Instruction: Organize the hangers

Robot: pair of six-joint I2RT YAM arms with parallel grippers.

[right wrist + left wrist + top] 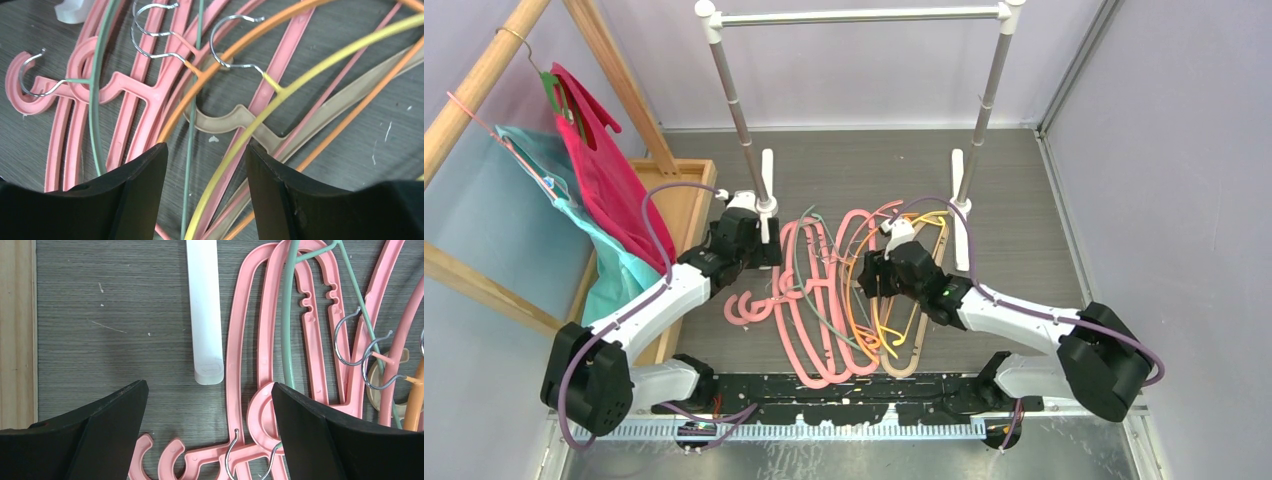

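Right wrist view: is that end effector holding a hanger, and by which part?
Nothing is held. The right end effector is open; a green hanger and a yellow hanger pass between its jaws, ungripped.

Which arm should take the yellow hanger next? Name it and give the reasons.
Right. The right arm's jaws stand open directly above the yellow hanger, with its wire running between them. The left arm's open jaws hang over the pink hangers beside the rack's white foot, away from the yellow one.

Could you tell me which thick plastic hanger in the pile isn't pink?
The beige hanger, on the pile's right side beneath the thin yellow hanger; the other thick plastic hangers are all pink.
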